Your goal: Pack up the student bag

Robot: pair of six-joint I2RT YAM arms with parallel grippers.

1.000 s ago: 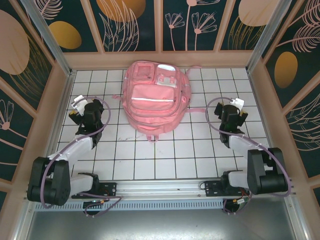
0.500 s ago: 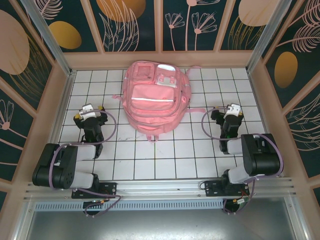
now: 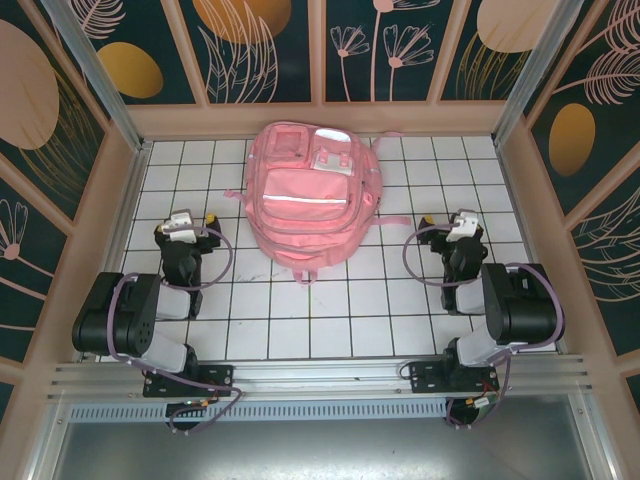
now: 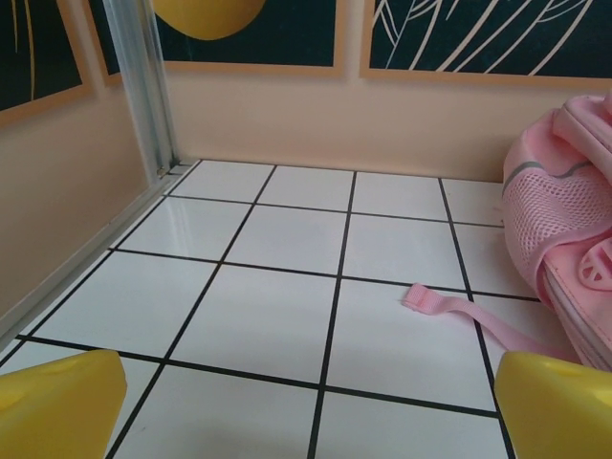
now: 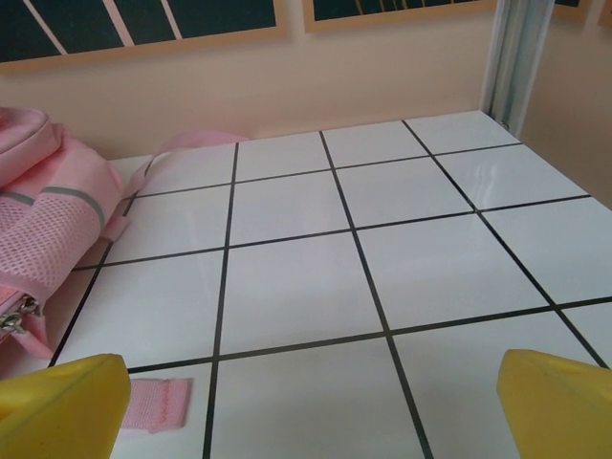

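The student bag (image 3: 308, 200), a large pink backpack with a white reflective stripe, lies flat at the back middle of the tiled table. My left gripper (image 3: 184, 223) stands open to its left, apart from it. In the left wrist view the bag's mesh side (image 4: 559, 220) is at the right edge, and a loose pink strap (image 4: 449, 308) lies on the tiles ahead of the empty left gripper (image 4: 311, 411). My right gripper (image 3: 460, 223) stands open to the right of the bag. Ahead of the empty right gripper (image 5: 311, 406), the bag (image 5: 48, 215) is at the left, with a strap end (image 5: 158, 402) near my left fingertip.
Peach side walls (image 3: 100, 200) and a back wall (image 3: 320, 118) enclose the white tiled floor (image 3: 330, 300). A metal corner post (image 4: 143, 86) stands at the far left corner and another (image 5: 516, 57) at the far right. Bare tiles lie between the bag and the arm bases.
Both arms have folded back toward their bases, elbows drawn in. The grippers have slid slightly nearer and stay open. The bag has not moved.
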